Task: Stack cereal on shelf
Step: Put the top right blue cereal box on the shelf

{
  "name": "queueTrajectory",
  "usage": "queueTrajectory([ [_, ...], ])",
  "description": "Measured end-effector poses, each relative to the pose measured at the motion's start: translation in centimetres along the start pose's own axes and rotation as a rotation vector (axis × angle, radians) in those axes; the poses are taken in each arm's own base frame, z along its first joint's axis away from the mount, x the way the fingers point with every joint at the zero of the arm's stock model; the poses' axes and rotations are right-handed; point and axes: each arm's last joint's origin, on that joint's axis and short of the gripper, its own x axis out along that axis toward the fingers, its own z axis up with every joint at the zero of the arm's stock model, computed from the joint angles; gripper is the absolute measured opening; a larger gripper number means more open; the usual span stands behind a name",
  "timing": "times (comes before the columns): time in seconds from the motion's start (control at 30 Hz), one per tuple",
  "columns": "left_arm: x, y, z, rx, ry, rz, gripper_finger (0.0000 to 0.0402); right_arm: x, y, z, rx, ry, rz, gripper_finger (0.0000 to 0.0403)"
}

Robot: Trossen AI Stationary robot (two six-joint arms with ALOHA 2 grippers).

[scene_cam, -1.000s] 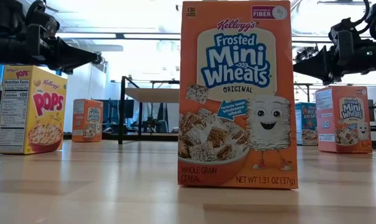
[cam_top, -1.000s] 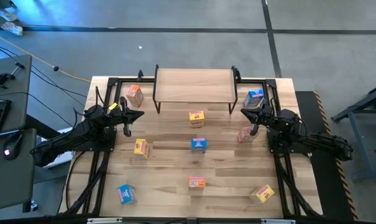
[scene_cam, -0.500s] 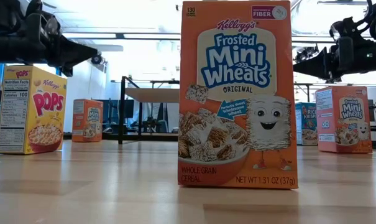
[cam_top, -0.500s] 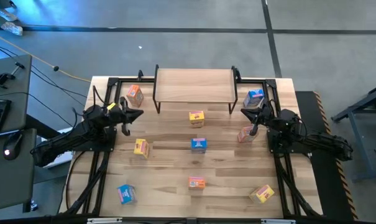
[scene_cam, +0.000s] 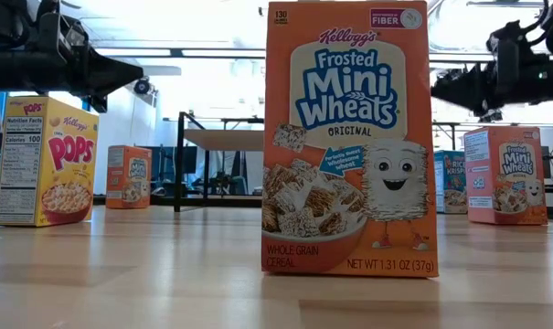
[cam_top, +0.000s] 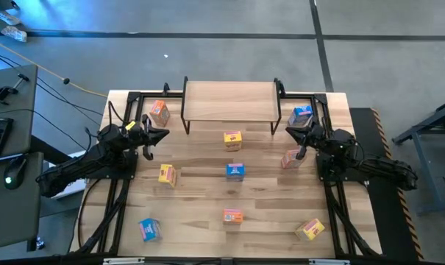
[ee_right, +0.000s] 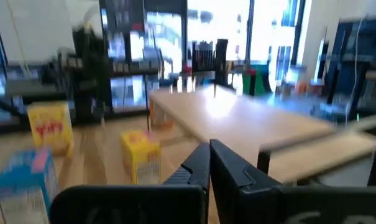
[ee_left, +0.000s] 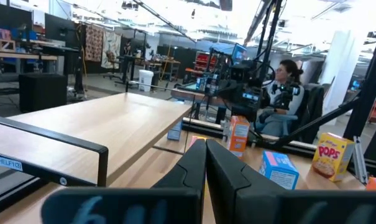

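Several small cereal boxes stand scattered on the wooden table: an orange one point(cam_top: 159, 112) and a blue one point(cam_top: 301, 115) beside the shelf's ends, a yellow one point(cam_top: 232, 139) in front of it, and others nearer, among them the orange box point(scene_cam: 346, 137) close to the low camera. The shelf point(cam_top: 229, 101), a light-wood top on black legs, stands bare at the table's far edge. My left gripper point(cam_top: 166, 133) hovers shut at the left, pointing toward the shelf point(ee_left: 94, 127). My right gripper point(cam_top: 287, 132) hovers shut at the right, above an orange box point(cam_top: 291, 159).
Black frame rails point(cam_top: 123, 184) run along the table's left and right sides under both arms. A desk with a keyboard and mouse point(cam_top: 9, 147) stands off the table to the left. A person point(ee_left: 284, 99) sits beyond the table's right side. Bare wood lies between the boxes.
My left gripper has rolled about its own pointing line while staying in place, still shut. The boxes and the shelf have kept still.
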Motion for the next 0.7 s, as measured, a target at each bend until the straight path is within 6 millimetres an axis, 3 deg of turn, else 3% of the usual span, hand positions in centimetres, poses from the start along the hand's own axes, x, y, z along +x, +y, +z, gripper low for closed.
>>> queueTrajectory([
  [0.27, 0.0, 0.0, 0.0, 0.019, 0.001, 0.001, 0.0003, -0.3, -0.1, 2.5, -0.017, -0.251, -0.028, 0.0000],
  [0.37, 0.0, 0.0, 0.0, 0.022, 0.002, 0.006, 0.0003, -0.6, -0.2, 4.1, -0.025, -0.267, -0.035, 0.0003],
  [0.53, 0.0, 0.2, 0.0, 0.081, -0.007, 0.067, 0.0003, -0.5, -0.5, 7.8, -0.064, -0.219, -0.110, 0.0015],
  [0.7, 0.0, 0.4, 0.1, 0.089, -0.016, 0.132, 0.0003, 1.3, -0.6, 10.9, -0.200, -0.024, -0.137, 0.0003],
])
